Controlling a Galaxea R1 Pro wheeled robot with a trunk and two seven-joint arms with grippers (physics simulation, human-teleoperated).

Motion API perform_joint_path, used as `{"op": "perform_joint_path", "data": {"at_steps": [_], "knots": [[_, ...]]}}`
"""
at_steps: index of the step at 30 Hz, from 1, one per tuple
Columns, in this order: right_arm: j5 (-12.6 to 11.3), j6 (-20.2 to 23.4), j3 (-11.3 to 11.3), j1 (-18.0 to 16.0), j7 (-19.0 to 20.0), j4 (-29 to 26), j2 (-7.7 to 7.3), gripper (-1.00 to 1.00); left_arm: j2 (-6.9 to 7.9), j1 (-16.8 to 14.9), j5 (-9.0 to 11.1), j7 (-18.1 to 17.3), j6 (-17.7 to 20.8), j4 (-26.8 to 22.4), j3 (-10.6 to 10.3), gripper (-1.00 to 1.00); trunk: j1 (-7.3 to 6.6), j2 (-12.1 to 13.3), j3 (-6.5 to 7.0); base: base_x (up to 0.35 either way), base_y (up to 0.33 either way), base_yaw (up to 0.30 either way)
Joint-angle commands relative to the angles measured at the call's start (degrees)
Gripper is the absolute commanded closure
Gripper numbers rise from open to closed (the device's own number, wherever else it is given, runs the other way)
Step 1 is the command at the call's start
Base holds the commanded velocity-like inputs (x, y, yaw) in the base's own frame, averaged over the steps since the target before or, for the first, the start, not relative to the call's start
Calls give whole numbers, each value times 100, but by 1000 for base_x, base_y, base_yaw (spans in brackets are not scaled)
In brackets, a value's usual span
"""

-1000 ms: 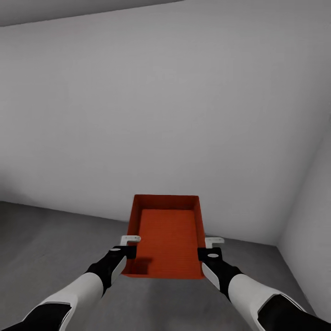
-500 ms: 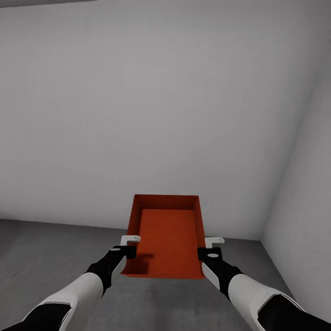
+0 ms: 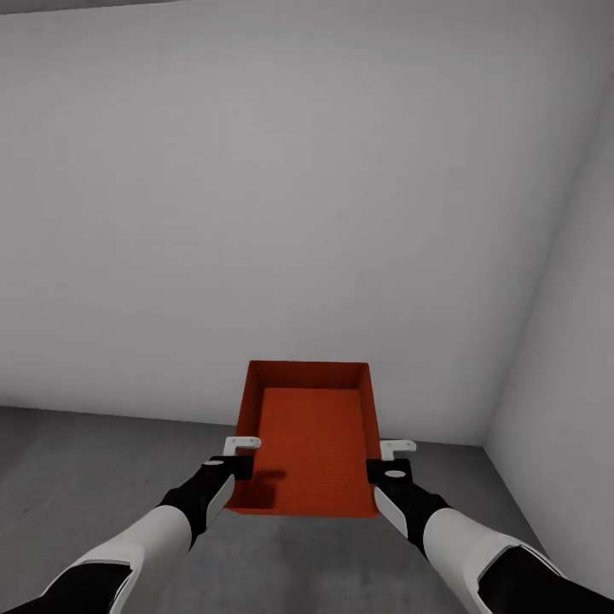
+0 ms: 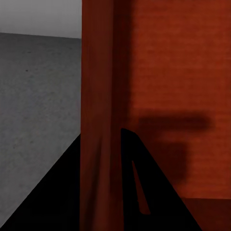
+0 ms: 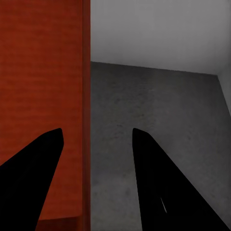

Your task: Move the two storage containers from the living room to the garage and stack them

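While both arms reach forward in the lower part of the head view, the storage container [image 3: 310, 439] hangs between them in the lower centre of the frame, above the dark grey concrete floor [image 3: 77, 460] and in front of a plain grey-white wall [image 3: 298, 196]. A second wall [image 3: 563, 358] makes a corner at the right side.

The left hand [image 3: 241, 456] pinches the left long wall of the container. In the left wrist view the orange-red wall [image 4: 101, 120] stands between the two dark fingers [image 4: 132, 187], so this hand is closed on it. The right hand [image 3: 390, 459] is at the right long wall. In the right wrist view one finger [image 5: 33, 163] lies over the inside of the container and the other finger [image 5: 159, 183] outside, with a gap around the wall [image 5: 86, 96]. I cannot tell if this hand really presses it.

The container is empty and its walls are thin, so I judge it light but a little flexible. The smooth walls can slip in a pinch. The best hold is on the two long walls, opposite each other, as here, and it should stay level.
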Motion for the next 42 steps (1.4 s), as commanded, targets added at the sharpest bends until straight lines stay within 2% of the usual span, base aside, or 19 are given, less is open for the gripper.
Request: {"op": "perform_joint_path", "data": {"at_steps": [1,38,42], "knots": [[7,26,-160,-7,257,-45,-1,100,0,0,-36,51,40,-9,68,100,2,-10,-11,0,0,0],[11,32,-160,-7,257,-50,-1,100,-7,0,-38,42,49,-9,77,100,2,-10,-11,0,0,0],[11,33,-160,-7,257,-47,-2,100,-7,0,-43,42,49,-9,77,100,90,-171,-83,0,0,0]]}}
